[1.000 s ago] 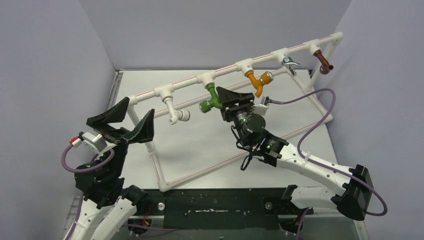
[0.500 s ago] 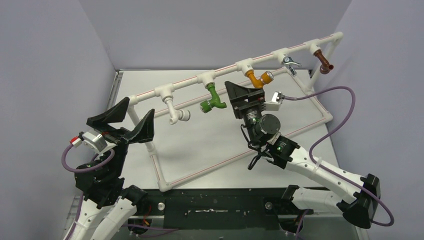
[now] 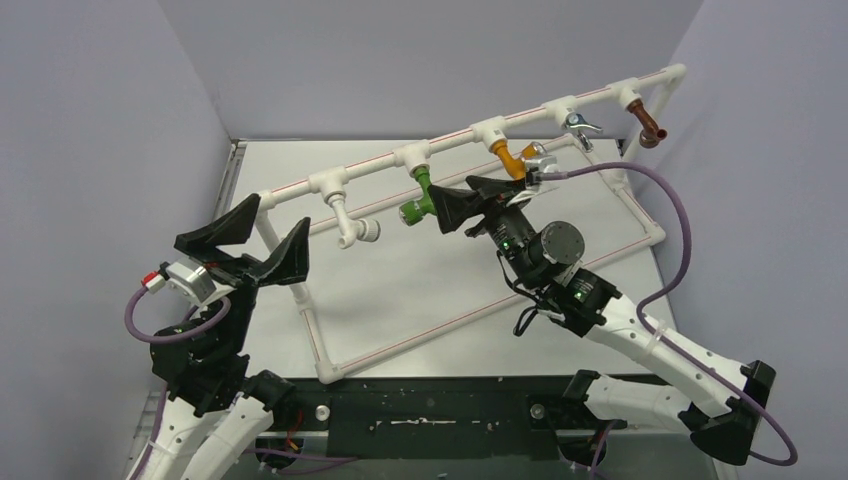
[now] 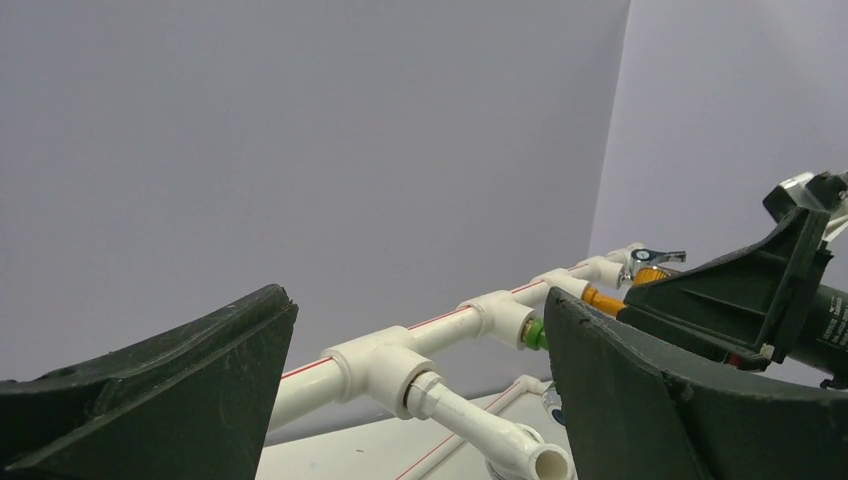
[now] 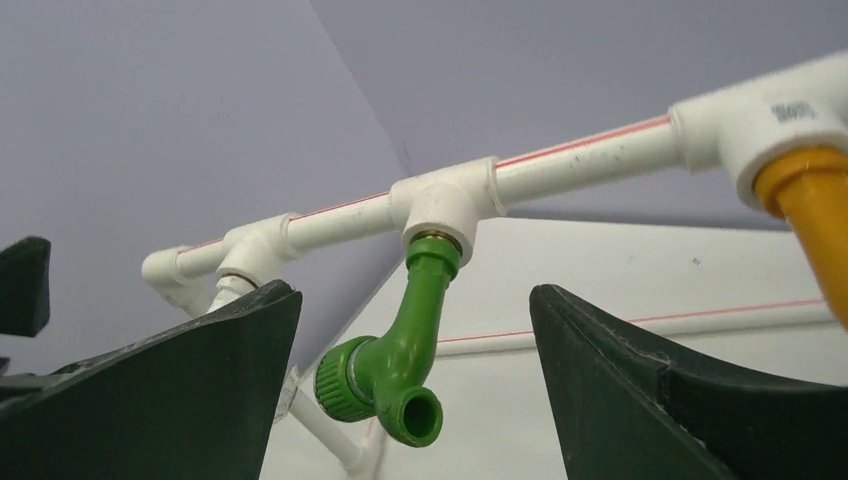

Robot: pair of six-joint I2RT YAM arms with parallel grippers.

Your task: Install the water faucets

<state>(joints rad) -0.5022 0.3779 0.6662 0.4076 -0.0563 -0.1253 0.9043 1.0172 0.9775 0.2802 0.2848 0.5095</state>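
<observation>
Five faucets hang from the white pipe frame's top rail: white, green, orange, silver and brown. My right gripper is open and empty just right of the green faucet, pointing at it. In the right wrist view the green faucet hangs from its tee between my open fingers without touching them, and the orange faucet is at the right. My left gripper is open and empty by the frame's left post. Its view shows the white faucet.
The pipe frame's lower rails lie on the grey table and its left post stands beside my left gripper. Purple-grey walls close in on the left, back and right. The right arm's cable loops over the frame's right end.
My right gripper has risen a little beside the green faucet and rolled its wrist; the faucet stays on the pipe. The left arm has not moved.
</observation>
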